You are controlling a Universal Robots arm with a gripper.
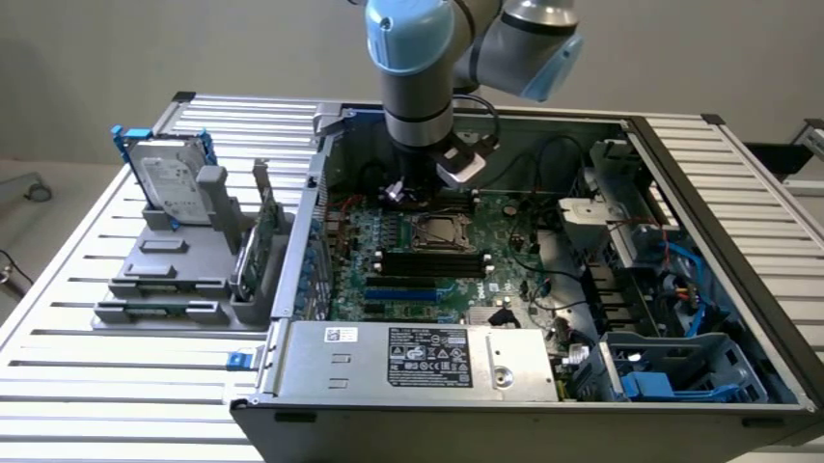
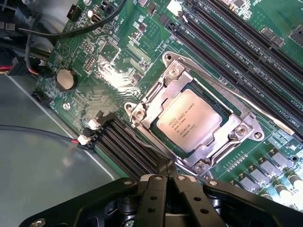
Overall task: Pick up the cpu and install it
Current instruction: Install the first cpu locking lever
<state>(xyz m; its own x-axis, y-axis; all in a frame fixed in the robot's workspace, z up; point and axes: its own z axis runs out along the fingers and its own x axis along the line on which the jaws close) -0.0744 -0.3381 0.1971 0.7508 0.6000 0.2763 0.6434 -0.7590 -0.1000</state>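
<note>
Here the cpu [image 2: 188, 126] lies flat inside the socket [image 2: 163, 92] on the green board [image 2: 109, 90]. The gripper [image 2: 166, 170], fingers pinched tight together and empty, hangs just beside it. The chip looks light, thin, stiff and easy to hurt. Its side edges seem the safest place to hold.

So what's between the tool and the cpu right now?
Only the socket's metal frame, seen in the wrist view; the cpu lies inside it, apart from the shut tool.

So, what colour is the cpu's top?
The cpu is pale silver with dark print; the wrist view shows it best.
</note>
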